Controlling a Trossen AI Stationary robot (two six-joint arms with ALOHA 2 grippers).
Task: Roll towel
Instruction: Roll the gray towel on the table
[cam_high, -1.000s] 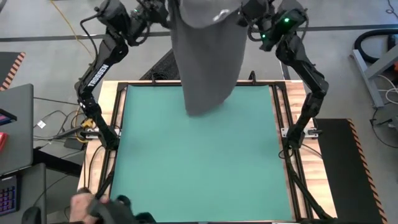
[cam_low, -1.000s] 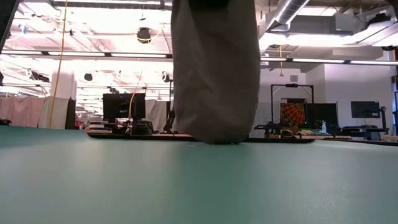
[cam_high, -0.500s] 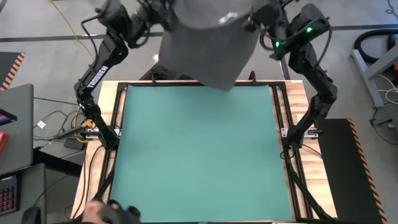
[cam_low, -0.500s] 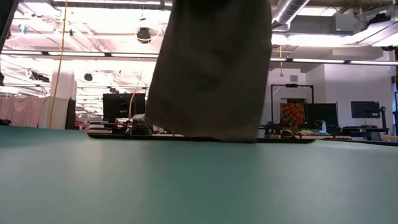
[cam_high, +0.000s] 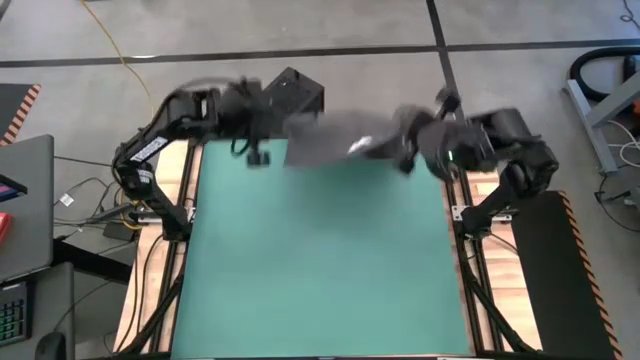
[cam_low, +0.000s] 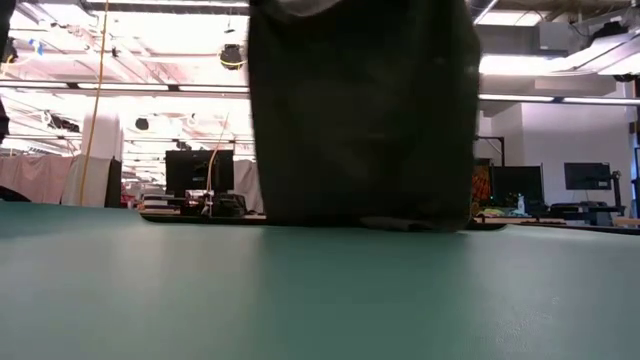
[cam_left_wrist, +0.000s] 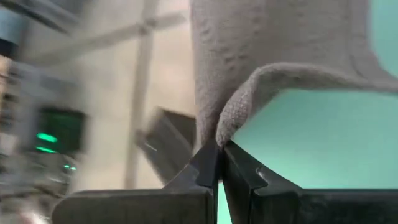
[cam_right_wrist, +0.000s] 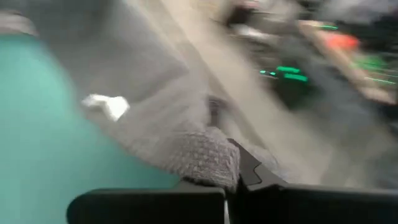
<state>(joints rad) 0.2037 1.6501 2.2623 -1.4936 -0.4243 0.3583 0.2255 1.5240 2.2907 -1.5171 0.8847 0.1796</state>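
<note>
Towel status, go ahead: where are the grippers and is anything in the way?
Left gripper and right gripper both shut on towel, at the green mat's far edge. Towel hangs spread between them, bottom edge at mat level. Nothing in the way.

Grey floor (cam_high: 330, 30) surrounds the counter (cam_high: 320, 260); ceiling strip lights (cam_low: 150, 87) glow, dark monitors (cam_low: 198, 168) in the background on both sides.

towel (cam_high: 335, 140) at mat's (cam_high: 320, 260) far edge | left gripper (cam_high: 262, 122) left | right gripper (cam_high: 408, 145) right
</note>
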